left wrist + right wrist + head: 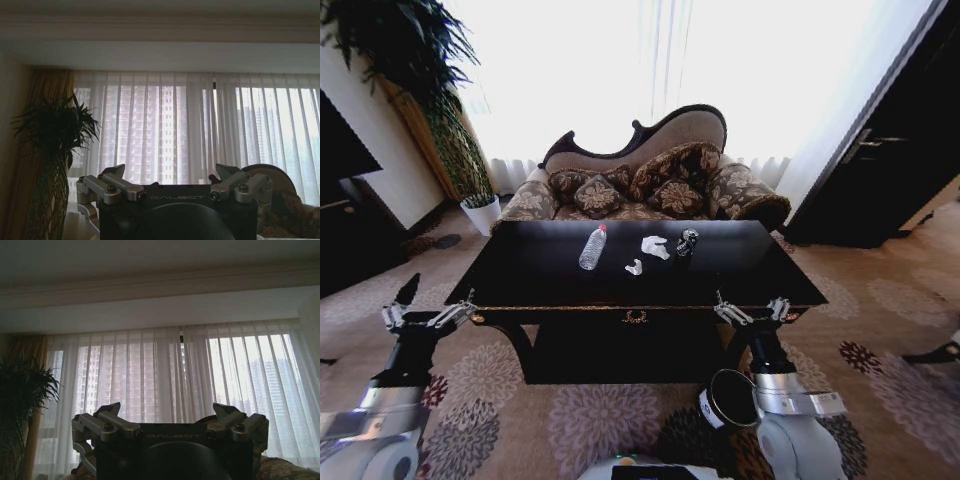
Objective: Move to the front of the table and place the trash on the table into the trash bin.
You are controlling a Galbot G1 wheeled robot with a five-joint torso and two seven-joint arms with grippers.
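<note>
Head view shows both claws spread wide and empty, left claw [432,303] and right claw [752,305] flanking the glossy black desk [540,275] carrying a clear plastic bottle [592,248], white paper scraps [654,246] and dark can [686,242]; black bin [728,398] beside the right arm.

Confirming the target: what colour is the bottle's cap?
Red; the bottle shows best in the head view.

Both arms are raised from the lower corners of the head view, forearms angled up and forward, wrists straight; the left end effector [425,305] is held out on the robot's left with its fingers spread wide apart and nothing between them; the right end effector [752,308] is at much the same height on the right, likewise splayed and unloaded; in each wrist view the two fingers [112,186] [112,424] stand well apart.
</note>
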